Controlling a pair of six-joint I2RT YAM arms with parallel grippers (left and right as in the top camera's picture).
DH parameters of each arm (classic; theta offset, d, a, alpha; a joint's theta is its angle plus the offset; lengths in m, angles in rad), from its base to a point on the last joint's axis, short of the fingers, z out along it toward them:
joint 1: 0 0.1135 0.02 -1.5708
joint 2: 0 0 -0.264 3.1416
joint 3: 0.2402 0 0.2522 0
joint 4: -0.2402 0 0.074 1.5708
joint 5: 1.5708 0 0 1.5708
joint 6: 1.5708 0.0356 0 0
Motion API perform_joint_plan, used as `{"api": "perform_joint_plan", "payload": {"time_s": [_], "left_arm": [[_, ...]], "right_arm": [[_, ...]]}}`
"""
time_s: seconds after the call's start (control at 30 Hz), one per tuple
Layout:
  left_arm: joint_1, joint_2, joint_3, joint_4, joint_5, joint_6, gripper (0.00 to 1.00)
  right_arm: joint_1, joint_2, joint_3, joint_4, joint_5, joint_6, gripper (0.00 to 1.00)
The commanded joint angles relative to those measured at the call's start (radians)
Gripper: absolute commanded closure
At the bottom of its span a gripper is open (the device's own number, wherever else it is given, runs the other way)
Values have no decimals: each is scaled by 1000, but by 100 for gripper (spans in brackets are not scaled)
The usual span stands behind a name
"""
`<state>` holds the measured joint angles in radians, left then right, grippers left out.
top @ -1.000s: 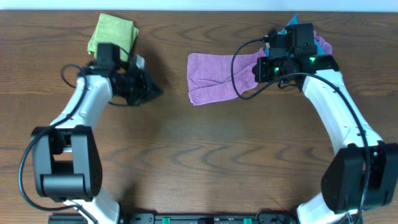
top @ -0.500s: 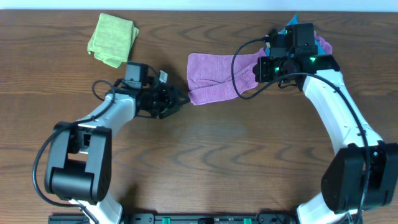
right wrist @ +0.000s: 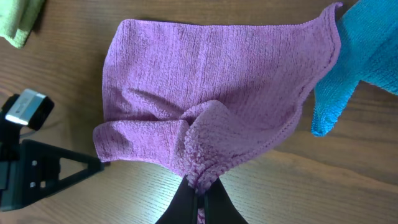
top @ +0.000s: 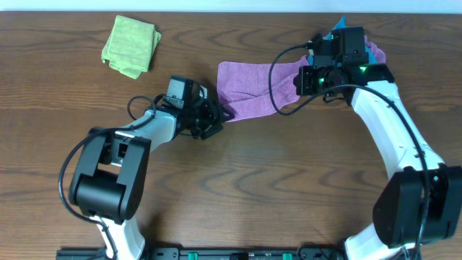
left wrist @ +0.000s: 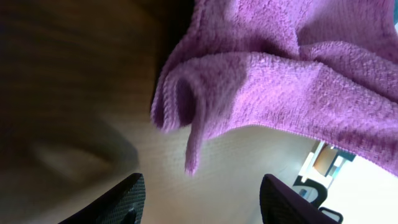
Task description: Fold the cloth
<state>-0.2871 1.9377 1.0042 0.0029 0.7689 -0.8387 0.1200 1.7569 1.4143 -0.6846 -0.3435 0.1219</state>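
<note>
Dark wood table (top: 238,188) — your surface. The cloth (top: 249,90) is lying rumpled toward its far side. Your right gripper (right wrist: 199,188) is pinching a bunched edge, anchoring it; your left gripper (left wrist: 202,193) is gaping beside the loose corner — likely to grab it.

Left gripper (top: 219,116) beside cloth (top: 245,90) (rumpled)

The left arm (top: 141,133) and right arm (top: 393,126) are white and smooth, with fat black round joints; the left pincer (top: 219,117) has black fingers (left wrist: 118,199) with tiny bumps; just behind it sits a small grey box (top: 177,88), and a thin black cable (top: 132,110) loops further back; behind the right pincer (right wrist: 198,190) sit a black block (top: 349,43) and a little green light (top: 360,70); the right pincer's fingers (right wrist: 185,210) are dark too
</note>
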Motion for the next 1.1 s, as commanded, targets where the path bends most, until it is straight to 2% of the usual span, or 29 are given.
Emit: {"api": "perform_joint_plan", "payload": {"time_s": [0.0,0.13,0.4,0.6,1.07], "left_arm": [[-18,21,-3,41,-12,-69,39],[-34,39,-3,74,-32,-109,39],[-47,52,-3,85,-124,-112,41],[-47,52,-3,124,-179,-112,46],[-53,52,-3,153,-195,-139,54]], "right_arm": [[13,-10,-5,0,-4,-3,99],[13,-10,-5,1,-4,-3,99],[13,-10,-5,1,-5,-3,99],[13,-10,-5,1,-5,-3,99],[13,-10,-5,0,-5,-3,99]]}}
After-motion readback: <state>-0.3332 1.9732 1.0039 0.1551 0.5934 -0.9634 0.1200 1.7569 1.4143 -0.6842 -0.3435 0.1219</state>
